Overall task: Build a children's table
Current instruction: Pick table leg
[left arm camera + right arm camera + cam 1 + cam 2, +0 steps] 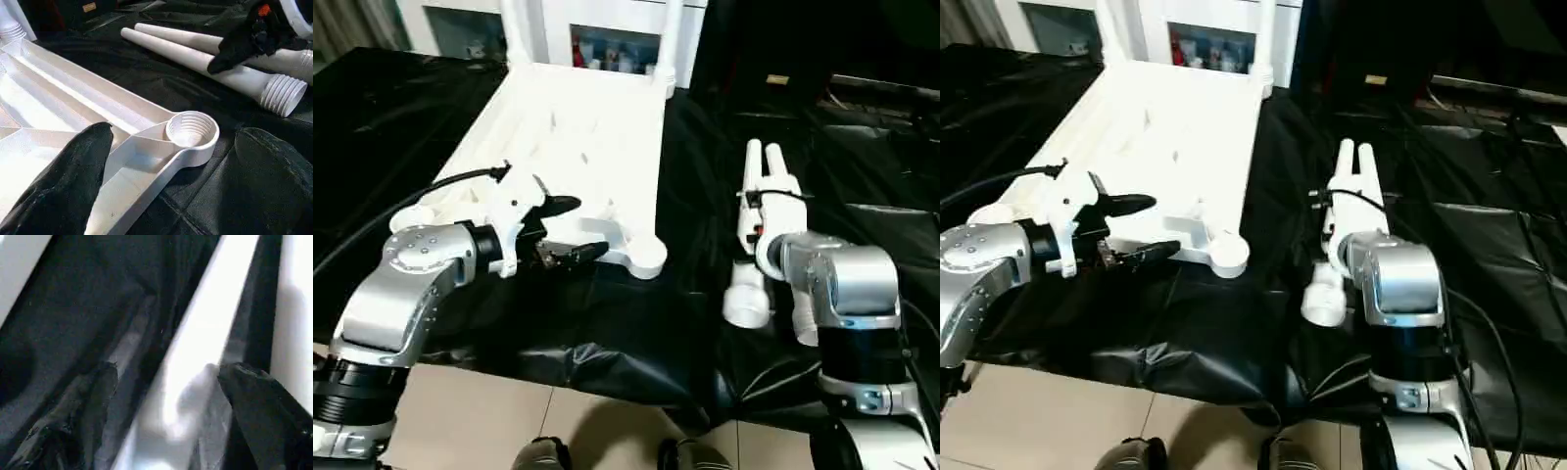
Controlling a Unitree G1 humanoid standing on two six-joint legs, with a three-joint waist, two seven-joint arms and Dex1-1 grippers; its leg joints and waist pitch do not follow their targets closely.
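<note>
Left gripper (570, 231), fingers spread and empty, hovers at tabletop (578, 137) near corner socket (191, 130). Right gripper (244, 41), jaws apart, straddles a loose leg (195, 58), not clamped. Likely step: leg pickup; next, clamp and carry to socket.

A desk (636, 352) draped in glossy black sheeting (391, 117) spans the scene, the plastic creased and catching pale highlights. Below its near edge lies a floor (480, 421) of light beige tiles with thin grout lines. At the far side stands white shelving (607, 20) with open compartments, one holding small red and blue items (602, 54) too small to identify. To the far right the surroundings go dark, with a small yellowish label (777, 80) on a black surface. Grey curtain folds (352, 29) hang at the far left.
</note>
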